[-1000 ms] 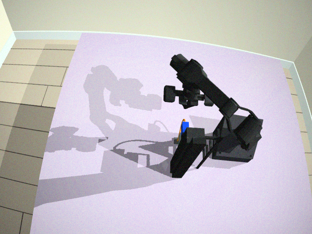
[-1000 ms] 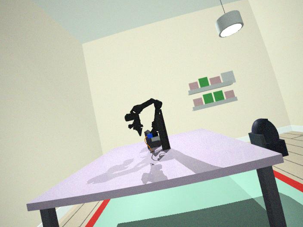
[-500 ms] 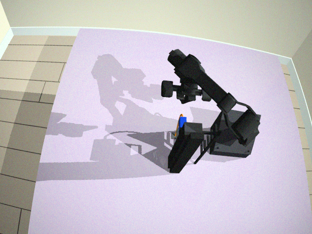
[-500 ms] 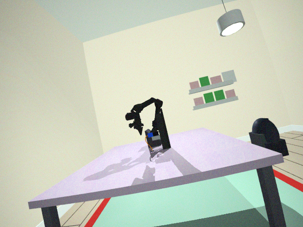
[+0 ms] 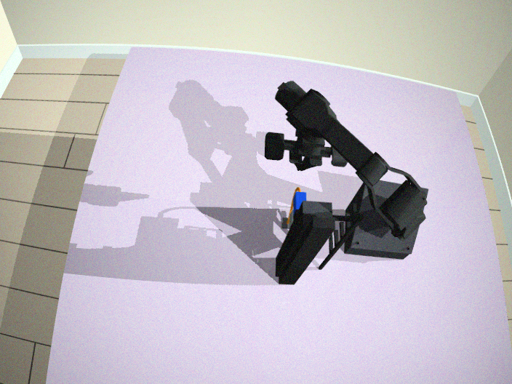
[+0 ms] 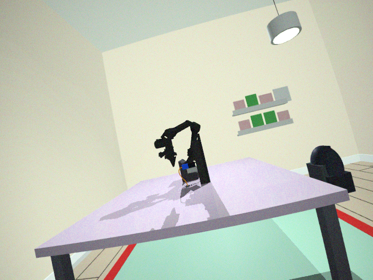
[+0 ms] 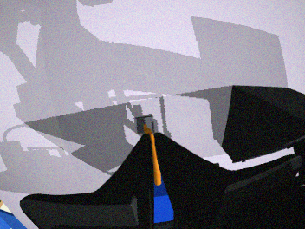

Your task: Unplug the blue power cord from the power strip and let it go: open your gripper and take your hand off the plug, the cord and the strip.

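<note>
Above the table [image 6: 255, 180], our gripper [image 6: 171, 162] hung nearly clenched on nothing, just beside the blue plug [image 6: 185, 166] that we judged still seated in the strip [image 6: 191, 174], so next we needed to open wide and descend onto it.

We see our matte black arm [image 5: 342, 138], boxy faceted links, a squat square base [image 5: 378, 225], a round knob by the tapered gripper [image 6: 171, 161].
</note>
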`<action>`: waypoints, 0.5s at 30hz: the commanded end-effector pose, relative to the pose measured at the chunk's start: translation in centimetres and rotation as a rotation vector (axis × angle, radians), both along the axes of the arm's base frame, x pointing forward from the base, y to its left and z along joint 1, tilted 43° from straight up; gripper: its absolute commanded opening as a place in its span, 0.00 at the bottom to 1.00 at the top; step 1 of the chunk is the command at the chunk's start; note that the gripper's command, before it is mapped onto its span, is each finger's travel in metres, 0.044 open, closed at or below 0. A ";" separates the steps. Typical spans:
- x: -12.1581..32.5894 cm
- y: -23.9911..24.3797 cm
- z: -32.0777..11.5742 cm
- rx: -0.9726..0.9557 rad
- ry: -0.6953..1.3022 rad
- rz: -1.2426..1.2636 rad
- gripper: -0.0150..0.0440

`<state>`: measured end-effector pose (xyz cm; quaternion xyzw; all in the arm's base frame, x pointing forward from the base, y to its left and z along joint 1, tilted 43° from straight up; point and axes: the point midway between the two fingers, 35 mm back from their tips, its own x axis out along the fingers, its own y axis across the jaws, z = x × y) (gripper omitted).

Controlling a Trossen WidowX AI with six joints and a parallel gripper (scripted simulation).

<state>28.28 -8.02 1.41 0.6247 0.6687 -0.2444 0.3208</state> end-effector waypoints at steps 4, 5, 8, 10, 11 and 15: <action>0.0 0.0 0.0 0.000 0.000 0.000 0.52; 0.0 0.0 0.0 0.000 0.000 0.000 0.53; 0.0 0.0 0.0 0.000 0.000 0.000 0.53; 0.0 0.0 0.0 0.000 0.000 0.000 0.53; 0.0 0.0 0.0 0.000 0.000 0.000 0.53; 0.0 -0.3 0.4 -0.003 0.000 0.002 0.53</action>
